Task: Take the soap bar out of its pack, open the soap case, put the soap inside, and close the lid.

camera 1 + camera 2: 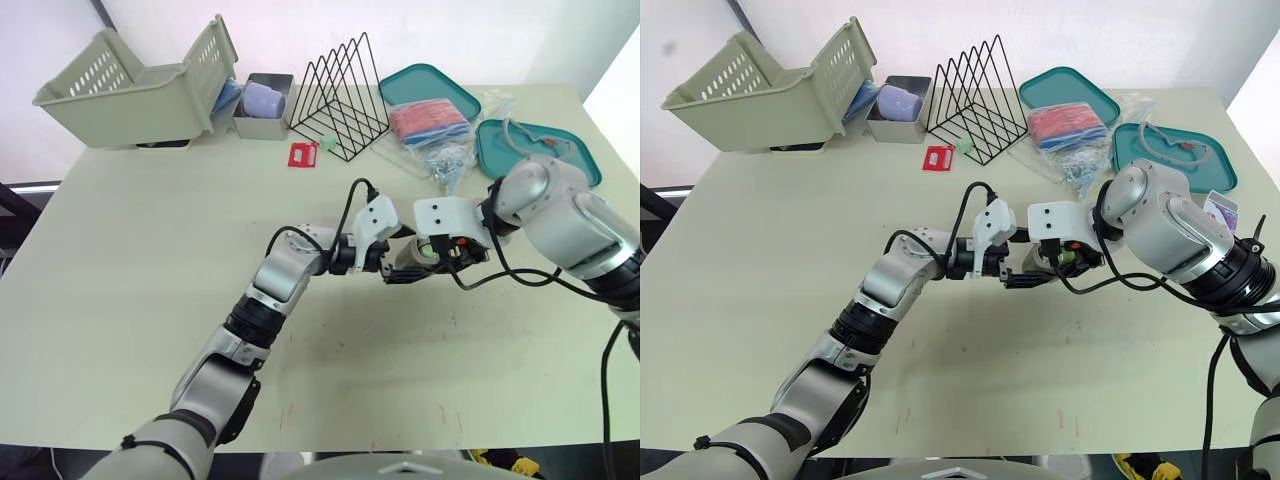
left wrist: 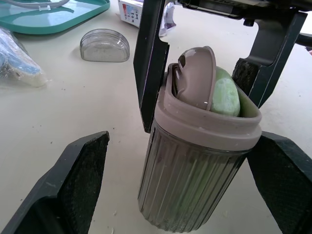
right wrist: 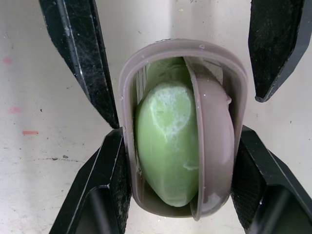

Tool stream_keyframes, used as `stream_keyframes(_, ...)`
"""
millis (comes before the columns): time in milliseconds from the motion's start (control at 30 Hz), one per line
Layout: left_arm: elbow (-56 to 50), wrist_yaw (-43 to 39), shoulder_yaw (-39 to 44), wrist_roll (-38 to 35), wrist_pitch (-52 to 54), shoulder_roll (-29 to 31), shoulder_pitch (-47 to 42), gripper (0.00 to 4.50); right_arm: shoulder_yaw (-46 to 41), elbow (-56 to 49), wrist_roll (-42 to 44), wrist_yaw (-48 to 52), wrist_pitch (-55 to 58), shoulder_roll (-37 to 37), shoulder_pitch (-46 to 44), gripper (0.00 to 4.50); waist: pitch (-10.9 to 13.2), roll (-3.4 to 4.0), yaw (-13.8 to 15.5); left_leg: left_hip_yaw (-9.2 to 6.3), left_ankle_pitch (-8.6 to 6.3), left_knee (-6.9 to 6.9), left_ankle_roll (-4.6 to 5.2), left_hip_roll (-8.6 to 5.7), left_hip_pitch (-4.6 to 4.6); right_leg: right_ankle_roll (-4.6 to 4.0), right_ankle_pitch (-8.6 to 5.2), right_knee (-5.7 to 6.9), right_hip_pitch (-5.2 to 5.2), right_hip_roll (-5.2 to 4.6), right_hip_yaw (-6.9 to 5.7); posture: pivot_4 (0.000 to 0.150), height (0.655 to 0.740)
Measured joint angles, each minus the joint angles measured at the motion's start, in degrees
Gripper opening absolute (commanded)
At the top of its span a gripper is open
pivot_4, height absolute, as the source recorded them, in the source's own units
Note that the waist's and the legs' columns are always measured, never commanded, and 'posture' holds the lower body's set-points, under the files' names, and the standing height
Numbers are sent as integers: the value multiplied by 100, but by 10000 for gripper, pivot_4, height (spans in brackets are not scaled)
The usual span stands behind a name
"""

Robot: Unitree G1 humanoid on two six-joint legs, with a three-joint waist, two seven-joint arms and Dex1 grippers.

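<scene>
The soap case (image 2: 195, 170), ribbed and grey with a taupe rim, is held tilted above the table near its middle (image 1: 408, 262). The pale green soap bar (image 3: 168, 141) sits inside it beside a taupe inner tray (image 2: 197, 73). My right gripper (image 1: 438, 252) comes down from above, shut on the case's rim from both sides. My left gripper (image 1: 392, 264) is open around the case; one finger (image 2: 280, 180) touches its wall and the other (image 2: 73, 185) stands apart. The clear lid (image 2: 105, 45) lies on the table beyond. A small white and purple box (image 1: 1220, 211) lies at the right.
Two teal trays (image 1: 430, 85) (image 1: 585, 160) and a bag of items (image 1: 432, 128) sit at the back right. A black wire rack (image 1: 345, 95), a grey bin (image 1: 265, 108), a tilted beige basket (image 1: 130, 90) and a red card (image 1: 302, 154) line the back.
</scene>
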Motion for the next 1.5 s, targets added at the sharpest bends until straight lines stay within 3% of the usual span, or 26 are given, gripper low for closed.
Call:
stream_keyframes(367, 30, -169, 8, 8, -190, 67, -136, 45000, -66, 86, -28, 37, -95, 52, 26, 20400, 0, 0, -6, 0, 1, 0, -1, 0, 1, 0, 0, 2, 0, 0, 0, 1500, 7400)
stream_keyframes(433, 51, -192, 7, 12, -225, 67, -136, 39857, -91, 112, -29, 53, -105, 69, 32, 20400, 0, 0, -6, 0, 0, 0, -1, 0, 1, 0, 0, 2, 0, 0, 0, 1500, 7400)
stream_keyframes(567, 102, -298, -47, 54, -360, 49, -141, 23886, -118, 142, -47, 60, -86, 82, 44, 20400, 0, 0, -2, 0, 1, 0, -1, 0, 0, 0, 0, 2, 0, 0, 0, 1500, 7400)
stream_keyframes(600, 102, -315, -58, 87, -399, 50, -148, 21619, -121, 149, -46, 68, -82, 87, 44, 20400, 0, 0, -2, 1, 1, 0, -2, 0, 1, 0, 0, 3, 0, 0, 0, 1500, 7400)
stream_keyframes(1500, 292, -550, -57, 343, -936, 58, -179, 20651, -221, 151, -107, 76, -114, 173, 116, 20400, 0, 0, -7, 1, 1, 0, -1, 0, 1, 0, 0, 3, -1, 1, 0, 1500, 7400)
